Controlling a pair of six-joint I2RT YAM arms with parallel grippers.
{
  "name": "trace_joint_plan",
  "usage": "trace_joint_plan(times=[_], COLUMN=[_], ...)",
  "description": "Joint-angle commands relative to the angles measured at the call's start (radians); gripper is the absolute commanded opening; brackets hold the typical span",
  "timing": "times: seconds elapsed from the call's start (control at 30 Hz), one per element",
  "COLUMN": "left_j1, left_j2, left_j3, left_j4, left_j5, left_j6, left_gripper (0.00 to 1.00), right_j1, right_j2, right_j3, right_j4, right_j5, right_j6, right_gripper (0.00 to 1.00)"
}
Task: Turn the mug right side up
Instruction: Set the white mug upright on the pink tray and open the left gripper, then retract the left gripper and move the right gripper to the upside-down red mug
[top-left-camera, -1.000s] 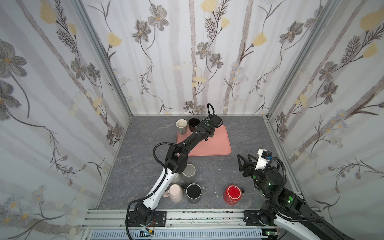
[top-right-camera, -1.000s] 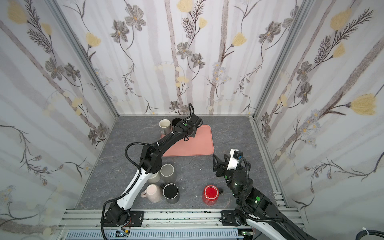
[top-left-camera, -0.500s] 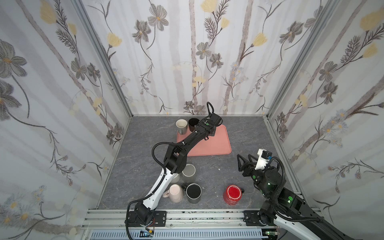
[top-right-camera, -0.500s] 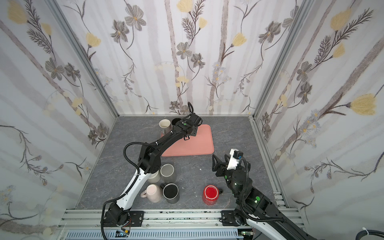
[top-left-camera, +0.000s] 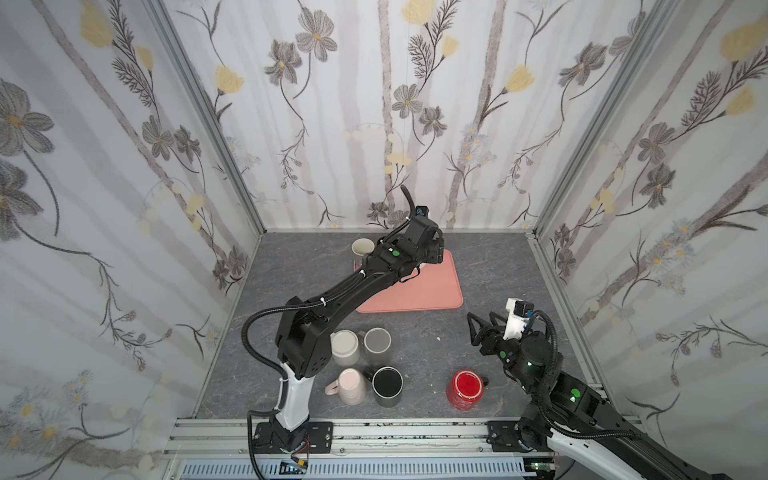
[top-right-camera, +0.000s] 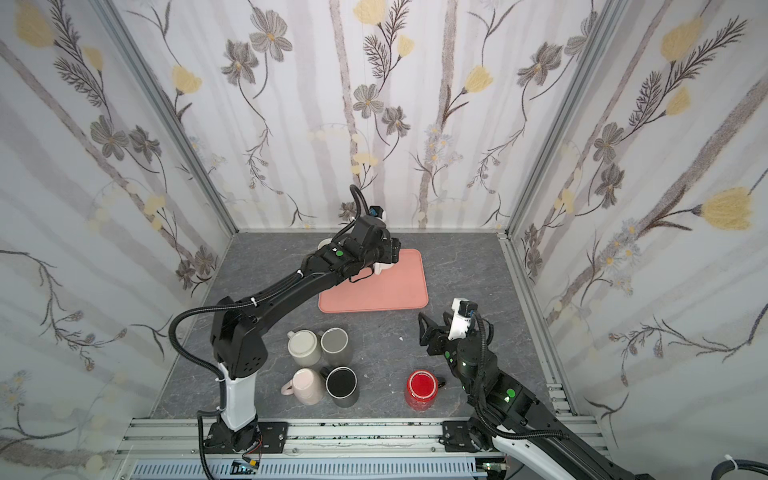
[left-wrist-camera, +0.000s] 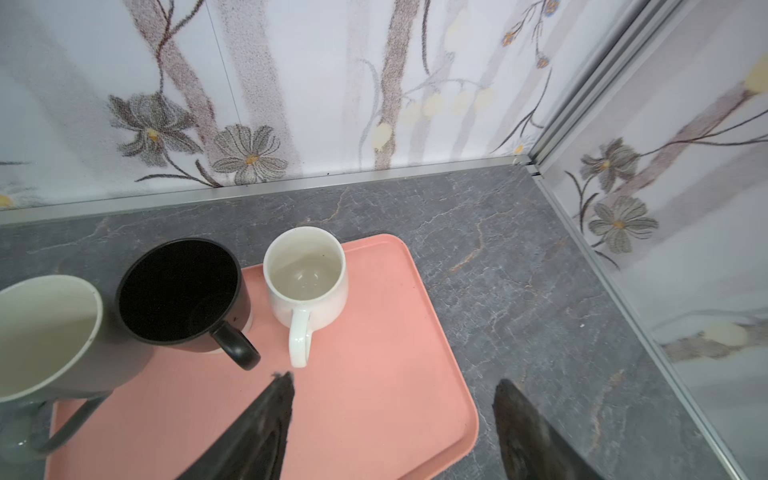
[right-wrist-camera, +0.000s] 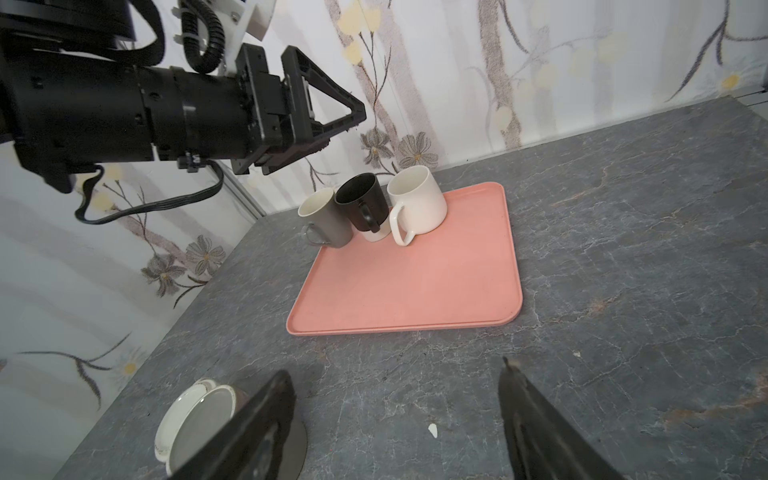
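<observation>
A white mug stands mouth up on the far end of the pink tray, handle toward my left gripper. That gripper is open, its fingertips well above the mug and holding nothing. In the right wrist view the white mug stands free beside a black mug, with the left gripper hanging above them. In both top views the left arm hides most of the mug. My right gripper is open over bare table, in front of the tray.
A grey mug and a black mug stand mouth up at the tray's far left corner. Several more mugs sit near the front: cream, grey, pink, black and red. Walls close three sides.
My left gripper has opened from shut and let go of the white mug, which now stands on the tray. The right gripper has opened slightly wider. The left gripper has risen well up and tilted; the right has barely shifted.
</observation>
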Motion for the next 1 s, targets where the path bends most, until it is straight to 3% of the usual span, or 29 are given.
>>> trace_joint_plan(times=[0.0, 0.13, 0.27, 0.6, 0.8, 0.97], left_j1=[-0.002, -0.005, -0.007, -0.009, -0.008, -0.007], left_j2=[-0.136, -0.341, -0.543, -1.002, -1.176, -1.241], left_j3=[-0.158, -0.363, -0.544, -0.956, -1.107, -1.168], left_j4=[0.212, 0.320, 0.377, 0.484, 0.462, 0.454], left_j5=[0.074, 0.101, 0.105, 0.078, 0.036, 0.007], left_j6=[-0.079, -0.117, -0.139, -0.169, -0.193, -0.198], left_gripper=[0.79, 0.85, 1.00, 1.00, 1.00, 1.00], right_j1=[0.000, 0.000, -0.001, 0.011, 0.018, 0.018], right_j2=[0.020, 0.038, 0.055, 0.101, 0.197, 0.228], right_j3=[0.004, -0.008, -0.015, 0.013, 0.104, 0.196], right_j4=[-0.035, -0.069, -0.115, -0.314, -0.495, -0.679], right_j5=[-0.071, -0.123, -0.175, -0.259, -0.273, -0.217], right_j6=[0.006, 0.023, 0.049, 0.147, 0.234, 0.306], right_gripper=[0.77, 0.77, 0.77, 0.77, 0.77, 0.79])
